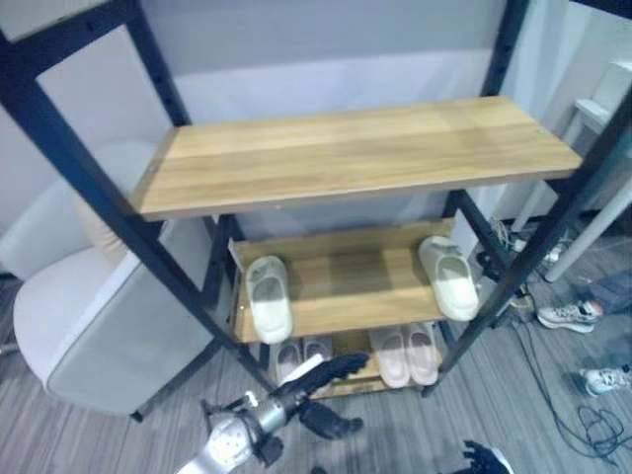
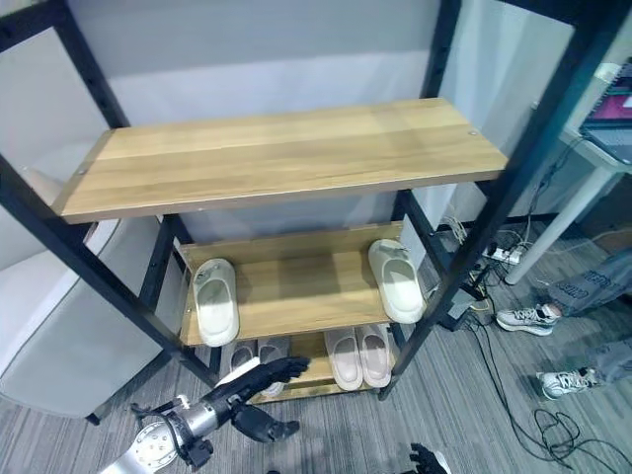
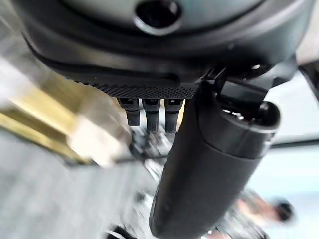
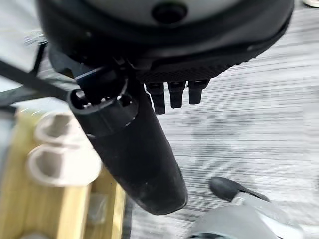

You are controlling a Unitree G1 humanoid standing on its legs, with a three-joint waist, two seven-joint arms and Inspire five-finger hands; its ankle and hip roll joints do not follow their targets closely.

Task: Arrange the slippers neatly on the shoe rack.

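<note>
A black-framed shoe rack [image 1: 59,148] has wooden shelves. Its upper shelf [image 1: 355,148] is bare. On the middle shelf lie two white slippers far apart, one at the left [image 1: 269,296] and one at the right [image 1: 449,276], toes toward me. On the bottom shelf sit a pale pink pair [image 1: 405,354] and another pair [image 1: 301,355] beside it. My left hand [image 1: 316,380] is low in front of the bottom shelf, open, its fingers stretched toward the pink pair and holding nothing. My right hand [image 4: 149,164] is open above the floor, with the pink pair [image 4: 60,149] beside it.
A white padded chair [image 1: 89,316] stands close to the rack's left side. At the right are a person's sneakers [image 1: 568,316], a white table leg [image 1: 592,227] and cables on the grey floor [image 1: 553,415].
</note>
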